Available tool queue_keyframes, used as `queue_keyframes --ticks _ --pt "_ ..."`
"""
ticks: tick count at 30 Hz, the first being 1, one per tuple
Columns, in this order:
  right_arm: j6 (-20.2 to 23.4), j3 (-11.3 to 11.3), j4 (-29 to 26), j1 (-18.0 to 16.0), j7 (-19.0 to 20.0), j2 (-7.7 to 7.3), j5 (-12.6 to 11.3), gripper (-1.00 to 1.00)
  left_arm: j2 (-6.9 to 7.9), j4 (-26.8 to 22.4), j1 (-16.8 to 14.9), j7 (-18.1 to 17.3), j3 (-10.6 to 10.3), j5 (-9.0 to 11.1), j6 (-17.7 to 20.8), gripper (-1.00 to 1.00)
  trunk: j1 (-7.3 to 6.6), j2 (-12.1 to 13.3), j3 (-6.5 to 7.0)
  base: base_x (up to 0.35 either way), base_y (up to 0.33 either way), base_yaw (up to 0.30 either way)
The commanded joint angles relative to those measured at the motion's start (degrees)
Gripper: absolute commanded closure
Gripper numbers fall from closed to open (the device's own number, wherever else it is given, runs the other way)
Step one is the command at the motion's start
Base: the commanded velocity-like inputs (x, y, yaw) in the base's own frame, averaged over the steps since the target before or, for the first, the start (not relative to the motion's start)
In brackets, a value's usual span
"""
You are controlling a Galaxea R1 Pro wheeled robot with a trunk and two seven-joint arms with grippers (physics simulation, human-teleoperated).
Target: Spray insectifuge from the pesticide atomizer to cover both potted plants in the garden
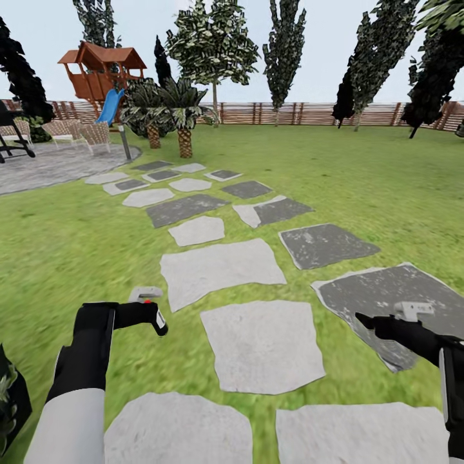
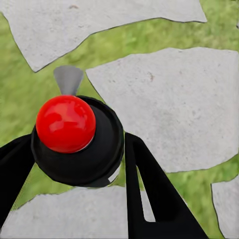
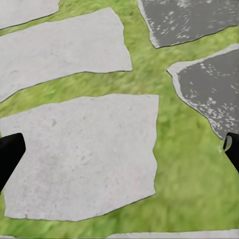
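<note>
My left gripper (image 1: pixel 140 316) is shut on the pesticide atomizer (image 1: pixel 153 314), a dark bottle held low over the lawn beside the stepping stones. In the left wrist view the atomizer (image 2: pixel 74 137) shows its red button top and grey nozzle, clamped between the black fingers (image 2: pixel 149 194). My right gripper (image 1: pixel 368 320) hangs open over a dark grey stone; its fingertips (image 3: pixel 7 157) stand wide apart above a pale stone, with nothing between them. The potted plants are out of view.
Stepping stones (image 1: pixel 222 267) run ahead across the lawn toward two short palms (image 1: pixel 183 113) and a grey paved patio (image 1: pixel 51 164) with chairs. A grey bollard (image 1: pixel 125 145) stands by the patio. A wooden fence (image 1: pixel 303 114) closes the far side. Dark foliage (image 1: pixel 9 396) sits at my left.
</note>
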Motion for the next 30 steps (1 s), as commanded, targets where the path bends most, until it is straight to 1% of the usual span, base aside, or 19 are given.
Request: queue_keyframes --ticks 1,4,6,10,18,30 --pt "0.17 -0.41 -0.06 -0.06 0.62 0.04 0.57 -1.00 -0.07 -0.04 -0.05 -0.60 0.16 -0.50 0.16 1.00 0.03 -0.02 -0.04 0.335 0.000 0.000" --pt "0.26 -1.19 -0.06 -0.06 1.46 -0.03 0.52 -1.00 -0.07 -0.03 -0.05 -0.60 0.16 -0.50 0.14 1.00 0.03 -0.02 -0.02 0.335 0.000 0.000" --pt "0.28 -1.54 -0.06 -0.06 4.22 -0.13 0.53 -1.00 -0.07 -0.06 -0.06 -0.58 0.16 -0.50 0.15 1.00 0.03 -0.02 -0.02 0.335 0.000 0.000" --pt "0.30 -2.44 -0.06 -0.07 7.54 -0.14 0.56 -1.00 -0.11 -0.10 -0.04 -0.54 0.10 -0.50 0.16 1.00 0.03 -0.02 -0.04 0.335 0.000 0.068" --pt "0.04 -2.85 -0.06 -0.09 8.17 -0.16 0.57 -1.00 -0.14 -0.10 -0.04 -0.52 0.13 -0.50 0.16 1.00 0.03 -0.02 -0.26 0.335 0.000 0.204" --pt "-0.03 -2.90 -0.06 -0.09 7.85 0.01 0.57 -1.00 -0.15 -0.10 -0.04 -0.53 0.08 -0.46 0.16 1.00 0.03 -0.02 -0.62 0.335 0.000 0.229"
